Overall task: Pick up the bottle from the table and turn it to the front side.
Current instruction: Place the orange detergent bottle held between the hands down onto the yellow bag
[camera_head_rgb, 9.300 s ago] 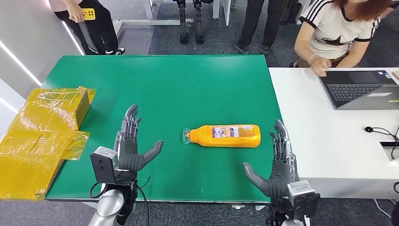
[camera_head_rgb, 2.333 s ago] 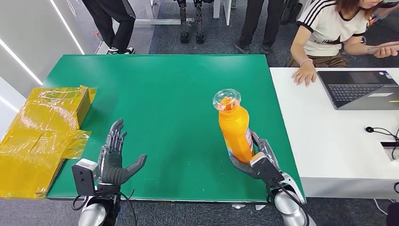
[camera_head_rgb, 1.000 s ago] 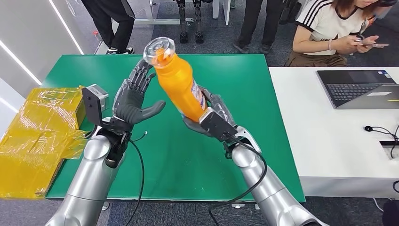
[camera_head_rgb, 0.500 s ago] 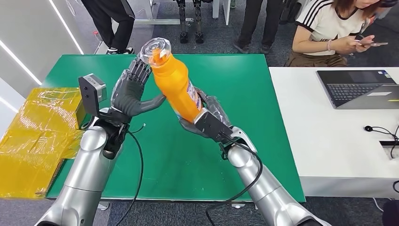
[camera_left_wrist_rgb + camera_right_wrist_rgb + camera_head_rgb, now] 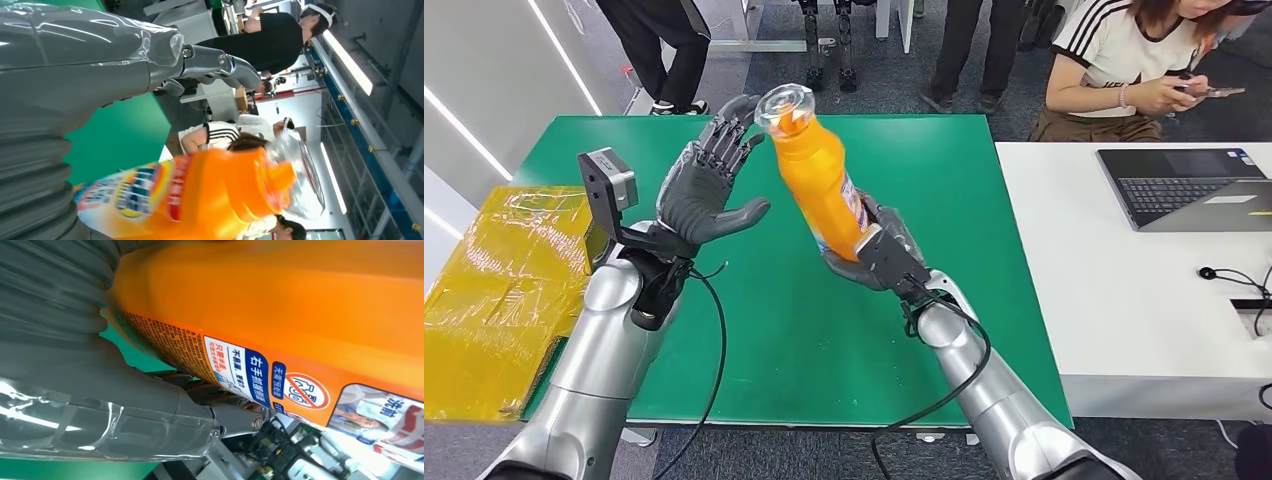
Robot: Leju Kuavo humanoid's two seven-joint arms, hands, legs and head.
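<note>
- The right hand (image 5: 874, 255) gripped the orange bottle (image 5: 819, 180) by its base, holding it above the green table (image 5: 844, 330), cap uppermost and tilted.
- The left hand (image 5: 709, 190) was raised beside the bottle, fingers spread, holding nothing.

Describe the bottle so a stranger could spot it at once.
Look above the middle of the green table, where two silver arms rise. The right hand grips the base of the bottle, tilted in the air. It is the only bright orange thing, with a clear cap.
</note>
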